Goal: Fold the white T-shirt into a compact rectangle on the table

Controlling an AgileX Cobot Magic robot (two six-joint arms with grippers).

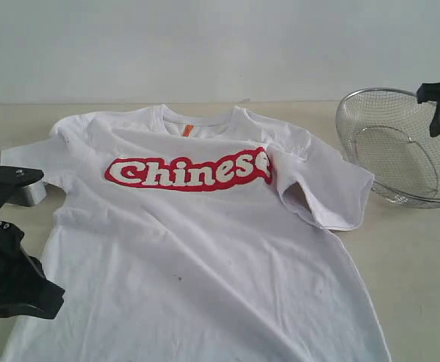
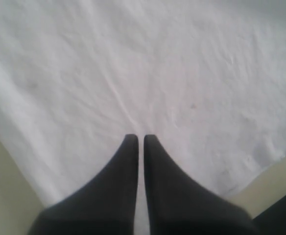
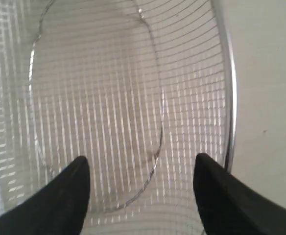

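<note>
Your white T-shirt (image 1: pixel 205 256) lies print-up on the table (image 1: pixel 420 264), with one sleeve flipped inward. Your left hand (image 2: pixel 140 140) hovers over the cloth, fingers nearly together and gripping nothing. Your right hand (image 3: pixel 140 169) hangs partly open, empty, above the wire basket (image 1: pixel 389 143).

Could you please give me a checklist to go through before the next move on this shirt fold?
1. White T-shirt spread print-up on the table: ok.
2. Sleeve beside the wire basket flat: not ok, folded inward.
3. Left gripper open for grasping: not ok, shut over cloth.
4. Right gripper at the shirt: not ok, open above the basket.
5. Hem corners flat: cannot tell, not visible.
</note>
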